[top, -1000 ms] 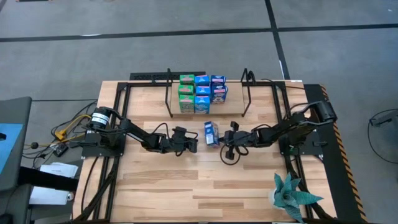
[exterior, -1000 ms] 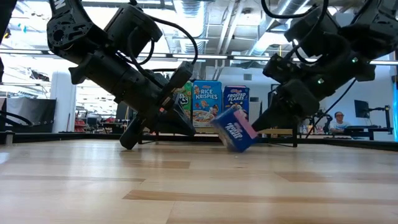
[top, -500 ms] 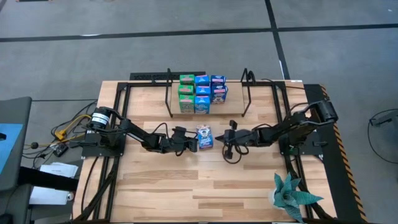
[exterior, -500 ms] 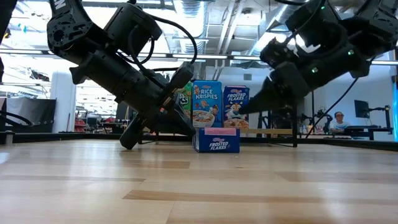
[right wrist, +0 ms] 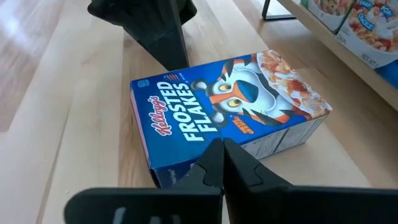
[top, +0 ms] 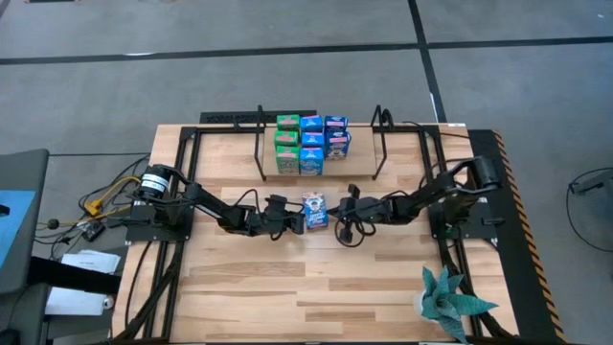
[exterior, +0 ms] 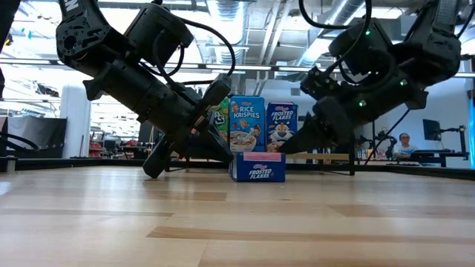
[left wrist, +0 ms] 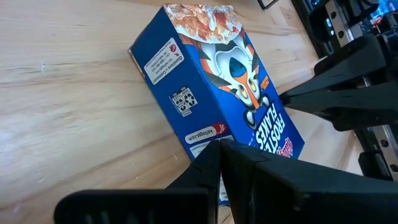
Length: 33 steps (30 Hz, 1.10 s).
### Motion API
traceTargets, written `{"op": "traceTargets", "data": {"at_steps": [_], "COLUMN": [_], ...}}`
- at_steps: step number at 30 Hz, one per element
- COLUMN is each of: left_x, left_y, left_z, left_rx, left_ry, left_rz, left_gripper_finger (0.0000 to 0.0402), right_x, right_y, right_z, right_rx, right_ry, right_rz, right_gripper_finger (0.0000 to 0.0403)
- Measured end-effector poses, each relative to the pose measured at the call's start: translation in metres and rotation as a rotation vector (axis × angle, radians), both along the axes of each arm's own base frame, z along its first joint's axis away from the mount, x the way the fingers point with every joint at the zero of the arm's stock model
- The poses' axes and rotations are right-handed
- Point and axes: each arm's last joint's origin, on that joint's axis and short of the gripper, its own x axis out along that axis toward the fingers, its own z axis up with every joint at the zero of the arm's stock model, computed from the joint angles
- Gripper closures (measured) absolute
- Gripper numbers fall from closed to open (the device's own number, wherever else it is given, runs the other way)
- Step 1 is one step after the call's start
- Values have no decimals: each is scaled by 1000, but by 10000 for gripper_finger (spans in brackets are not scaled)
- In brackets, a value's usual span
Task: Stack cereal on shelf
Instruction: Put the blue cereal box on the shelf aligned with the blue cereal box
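Cereal boxes [top: 310, 145] on shelf [top: 321, 166], one box [top: 314, 212] flat on table [top: 239, 278]

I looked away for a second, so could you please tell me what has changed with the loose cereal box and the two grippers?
The Frosted Flakes box, tilted on an edge a second ago, has tipped flat onto the table, picture up. The right gripper, shut, drew back slightly, then closed in on its side. The left gripper, shut, and the boxes on the shelf stayed put.
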Motion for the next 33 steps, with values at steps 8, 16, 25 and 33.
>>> {"op": "traceTargets", "data": {"at_steps": [8,16,25,33], "left_x": [0,0,0,0], "left_y": [0,0,0,0], "left_z": [0,0,0,0], "left_rx": [0,7,8,4], "left_ry": [1,5,4,4], "left_rz": [0,-8,-6,-13], "left_gripper_finger": [401,401,401,401], "right_x": [-1,-5,-6,-6], "right_y": [1,3,4,4], "right_z": [-5,-10,-12,-12], "right_rx": [4,28,46,48], "right_ry": [32,78,82,83], "right_rz": [-2,-20,-29,-29], "right_gripper_finger": [386,386,386,386]}}
